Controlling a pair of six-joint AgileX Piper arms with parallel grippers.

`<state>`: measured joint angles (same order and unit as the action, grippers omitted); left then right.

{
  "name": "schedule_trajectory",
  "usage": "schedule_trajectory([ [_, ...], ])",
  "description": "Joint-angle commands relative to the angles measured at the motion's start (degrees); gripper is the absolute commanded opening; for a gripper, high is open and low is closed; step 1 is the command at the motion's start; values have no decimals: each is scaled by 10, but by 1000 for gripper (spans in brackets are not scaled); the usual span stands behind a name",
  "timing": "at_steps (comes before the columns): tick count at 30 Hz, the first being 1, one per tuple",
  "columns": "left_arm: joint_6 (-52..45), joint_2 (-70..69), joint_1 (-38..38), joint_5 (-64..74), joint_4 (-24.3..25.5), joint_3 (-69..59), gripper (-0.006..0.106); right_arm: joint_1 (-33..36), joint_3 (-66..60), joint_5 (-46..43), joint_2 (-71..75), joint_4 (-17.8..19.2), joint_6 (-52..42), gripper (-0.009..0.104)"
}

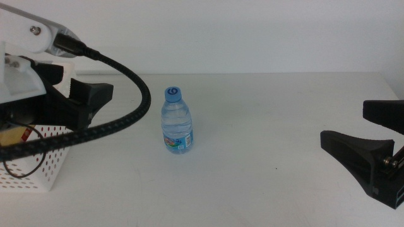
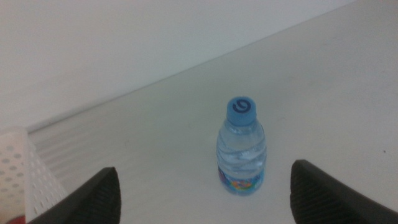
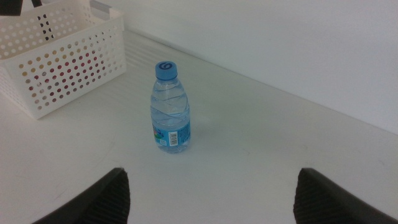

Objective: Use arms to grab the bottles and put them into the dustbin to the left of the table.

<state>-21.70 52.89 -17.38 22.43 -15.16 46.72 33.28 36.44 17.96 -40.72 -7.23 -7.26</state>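
A squat clear water bottle [image 1: 177, 123] with a blue cap stands upright on the table [image 1: 265, 189], left of centre. My left gripper [image 1: 88, 104] hangs open above the dustbin [image 1: 38, 173], a white perforated basket at the table's left edge, a short way left of the bottle. In the left wrist view the bottle [image 2: 240, 155] stands ahead of the open left gripper [image 2: 205, 169], nothing between the jaws. My right gripper [image 1: 344, 122] waits open at the right edge; its wrist view shows the bottle [image 3: 169, 112] and the dustbin [image 3: 56, 62] beyond the open right gripper [image 3: 211, 173].
Something red shows through the dustbin's holes in the right wrist view, and a yellow and red shape [image 1: 16, 133] lies inside it under the left arm. A thick black cable [image 1: 136, 94] arcs from the left arm toward the bottle. A white wall [image 1: 252, 31] backs the table.
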Motion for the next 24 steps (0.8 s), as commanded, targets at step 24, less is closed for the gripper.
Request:
schedule_trajectory([
  [24, -106, -6, -94, -305, -174, -164, 89, 2, 18, -44, 0, 3, -7, 70],
])
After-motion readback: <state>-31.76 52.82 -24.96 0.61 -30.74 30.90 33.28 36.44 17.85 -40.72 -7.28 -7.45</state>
